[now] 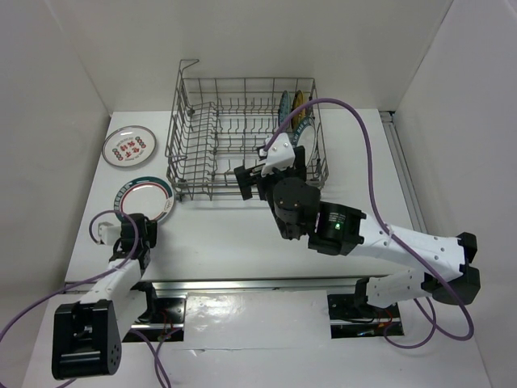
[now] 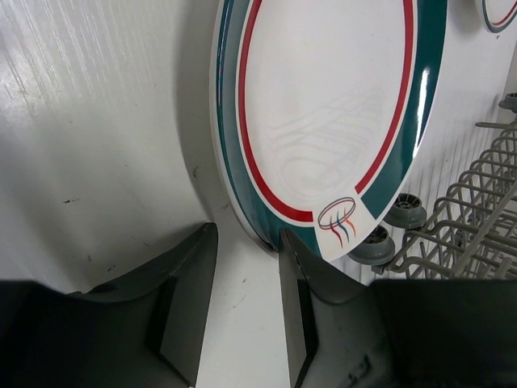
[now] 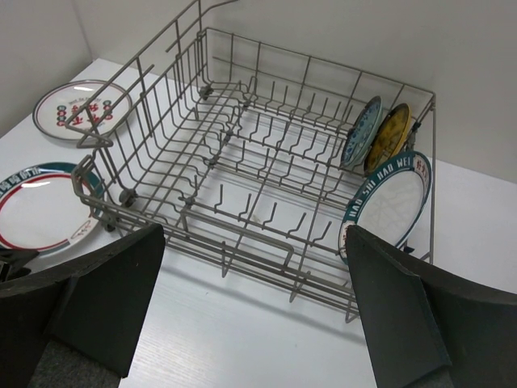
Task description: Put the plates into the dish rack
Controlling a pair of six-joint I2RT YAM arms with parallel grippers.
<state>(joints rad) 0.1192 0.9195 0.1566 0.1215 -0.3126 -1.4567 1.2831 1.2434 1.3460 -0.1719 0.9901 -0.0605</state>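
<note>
The grey wire dish rack [image 1: 234, 137] stands at the back middle. Three plates stand upright in its right end: teal-blue patterned [image 3: 361, 131], yellow [image 3: 389, 136], and white with a dark blue lettered rim [image 3: 388, 206]. The white plate with a teal rim [image 1: 145, 200] lies flat left of the rack. The white plate with red marks [image 1: 128, 146] lies behind it. My left gripper [image 2: 246, 242] is open at the teal-rimmed plate's [image 2: 323, 105] near edge, its right finger touching the rim. My right gripper [image 3: 254, 299] is open wide and empty above the rack's front edge.
White walls close the table at the back and both sides. The rack's small grey wheels [image 2: 404, 212] stand just right of the teal-rimmed plate. A purple cable [image 1: 367, 153] arcs over the rack's right end. A metal rail [image 1: 242, 284] runs along the near edge.
</note>
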